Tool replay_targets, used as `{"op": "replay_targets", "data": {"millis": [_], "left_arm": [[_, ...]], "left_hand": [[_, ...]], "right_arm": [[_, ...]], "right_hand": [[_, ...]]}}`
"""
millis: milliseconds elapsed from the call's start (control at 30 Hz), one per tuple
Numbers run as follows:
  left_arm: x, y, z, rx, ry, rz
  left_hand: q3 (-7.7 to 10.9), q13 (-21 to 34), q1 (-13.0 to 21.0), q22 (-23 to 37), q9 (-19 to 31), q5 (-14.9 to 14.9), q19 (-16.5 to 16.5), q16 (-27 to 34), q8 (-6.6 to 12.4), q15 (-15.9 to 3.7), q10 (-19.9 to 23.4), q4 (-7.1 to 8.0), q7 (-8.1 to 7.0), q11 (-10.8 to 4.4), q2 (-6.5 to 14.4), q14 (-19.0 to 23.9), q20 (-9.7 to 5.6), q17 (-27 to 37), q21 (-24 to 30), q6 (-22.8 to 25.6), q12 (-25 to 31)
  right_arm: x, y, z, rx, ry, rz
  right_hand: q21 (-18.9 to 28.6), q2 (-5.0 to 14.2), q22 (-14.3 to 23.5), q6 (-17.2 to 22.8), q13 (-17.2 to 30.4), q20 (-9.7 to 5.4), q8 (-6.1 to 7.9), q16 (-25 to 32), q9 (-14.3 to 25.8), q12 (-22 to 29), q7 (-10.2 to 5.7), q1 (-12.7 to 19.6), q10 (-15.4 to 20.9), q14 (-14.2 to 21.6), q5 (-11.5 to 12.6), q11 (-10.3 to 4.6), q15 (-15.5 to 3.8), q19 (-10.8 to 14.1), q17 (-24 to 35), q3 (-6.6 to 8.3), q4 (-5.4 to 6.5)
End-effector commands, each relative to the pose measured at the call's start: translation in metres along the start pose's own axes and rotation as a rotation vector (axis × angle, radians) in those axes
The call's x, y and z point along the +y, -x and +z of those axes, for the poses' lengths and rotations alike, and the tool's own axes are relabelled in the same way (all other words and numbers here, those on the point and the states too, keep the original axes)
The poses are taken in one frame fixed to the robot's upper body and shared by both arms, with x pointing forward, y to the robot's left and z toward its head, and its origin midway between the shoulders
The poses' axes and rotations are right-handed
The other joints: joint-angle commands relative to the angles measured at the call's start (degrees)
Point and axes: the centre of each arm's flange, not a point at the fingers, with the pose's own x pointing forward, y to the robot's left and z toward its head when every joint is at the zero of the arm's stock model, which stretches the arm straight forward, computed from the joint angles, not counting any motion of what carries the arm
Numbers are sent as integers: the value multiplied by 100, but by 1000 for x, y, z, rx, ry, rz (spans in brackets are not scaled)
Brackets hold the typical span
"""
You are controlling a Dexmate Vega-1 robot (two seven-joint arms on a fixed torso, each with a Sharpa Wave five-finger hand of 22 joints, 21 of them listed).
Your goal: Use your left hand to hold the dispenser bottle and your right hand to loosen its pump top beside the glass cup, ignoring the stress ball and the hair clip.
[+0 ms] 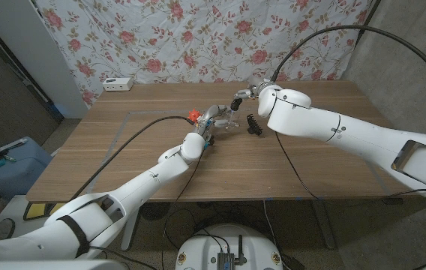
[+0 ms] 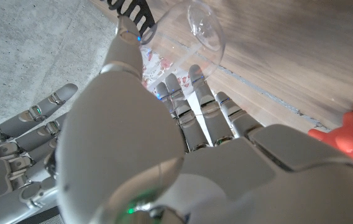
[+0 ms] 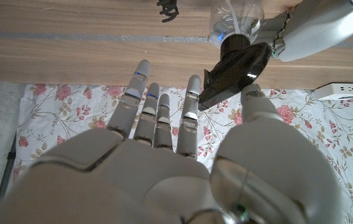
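The clear dispenser bottle (image 1: 226, 115) with a black pump top (image 1: 237, 98) is over the table's middle, held by my left hand (image 1: 210, 122). In the right wrist view the left hand's fingers (image 3: 280, 38) wrap the bottle (image 3: 231, 25) just under the pump top (image 3: 237, 67). My right hand (image 1: 255, 91) holds the pump top between thumb and index finger (image 3: 164, 118). Clear glass (image 2: 202, 28) shows past my left hand's fingers; I cannot tell whether it is the cup or the bottle. The orange stress ball (image 1: 193, 115) lies left of the bottle and the black hair clip (image 1: 254, 125) right of it.
A white power strip (image 1: 118, 83) lies at the table's far left edge. A floral cloth hangs behind the table. A blue box (image 1: 3, 161) sits on the floor to the left. Black cables run over the wood to both arms.
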Motion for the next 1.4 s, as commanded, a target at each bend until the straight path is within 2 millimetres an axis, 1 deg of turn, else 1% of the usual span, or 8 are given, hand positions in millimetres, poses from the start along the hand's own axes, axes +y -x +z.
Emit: {"op": "replay_targets", "data": {"millis": [33, 300, 500, 667, 933, 1000, 1200, 1400], "left_arm": [[1, -3, -2, -10, 6, 9], [-2, -5, -3, -11, 12, 10], [-3, -6, -3, -9, 13, 10], [-2, -7, -3, -6, 13, 10], [-2, -8, -3, -7, 11, 6], [-2, -8, -4, -4, 12, 6], [-2, -6, -5, 7, 13, 13], [-2, -5, -5, 11, 15, 17]], "left_hand": [[508, 79, -688, 10, 12, -5, 42, 22, 46, -694, 216, 485, 10, -166, 783, 309, -578, 31, 5, 499, 45], [509, 79, -704, 10, 13, -6, 41, 21, 41, -686, 211, 491, 18, -173, 783, 312, -581, 30, 4, 493, 39], [514, 81, -711, 10, 13, -5, 43, 20, 37, -681, 206, 494, 20, -159, 790, 313, -578, 30, 5, 490, 36], [518, 83, -714, 10, 13, -5, 41, 17, 36, -685, 215, 494, 27, -153, 793, 309, -576, 29, 4, 491, 39], [522, 84, -718, 10, 13, -4, 45, 17, 31, -681, 211, 495, 22, -164, 800, 303, -569, 33, 5, 485, 36], [524, 84, -718, 10, 13, -3, 45, 16, 30, -682, 212, 494, 20, -169, 800, 302, -570, 32, 5, 484, 36], [527, 87, -717, 10, 13, -3, 48, 14, 34, -684, 219, 489, 16, -155, 794, 304, -570, 29, 6, 500, 38], [529, 86, -726, 11, 13, -4, 45, 14, 31, -684, 229, 492, 22, -164, 797, 310, -571, 28, 4, 496, 39]], "right_arm": [[-2, -1, -1, -17, -14, 34], [-4, -4, -2, -31, -20, 50], [-5, -6, -3, -40, -31, 64], [-5, -8, -4, -44, -43, 69], [-5, -10, -7, -50, -61, 52], [-4, -11, -8, -48, -62, 51], [-3, -13, -9, -42, -66, 56], [-4, -15, -11, -46, -63, 73]], "right_hand": [[-9, 72, -7, -44, 13, 0, 4, -14, 17, -1, -23, 194, -54, -32, 38, 11, -45, -70, 24, 80, -95], [-20, 192, -7, -120, 18, 1, -26, -28, 1, -9, -88, 456, -121, -126, 36, -32, -101, -135, 52, 239, -172], [-26, 276, -7, -179, 23, -25, -54, -23, -25, -12, -208, 707, -180, -176, 40, -82, -142, -187, 74, 365, -217], [-32, 301, -6, -186, 27, -45, -54, -17, -41, -7, -413, 872, -210, -219, 31, -140, -189, -241, 96, 424, -229], [-6, 368, -5, -28, 39, -88, 29, 16, -75, 31, -924, 1349, -211, -271, -21, -349, -305, -269, 139, 568, -249], [2, 380, -5, -9, 41, -110, 41, 21, -81, 37, -989, 1450, -208, -277, -30, -395, -336, -261, 145, 598, -258], [6, 392, -5, -4, 44, -136, 48, 29, -89, 41, -1078, 1553, -213, -292, -46, -445, -371, -264, 157, 619, -251], [8, 341, -5, -339, 48, -137, -92, 36, -113, 33, -1057, 1605, -267, -337, -100, -451, -354, -279, 179, 567, -198]]}}
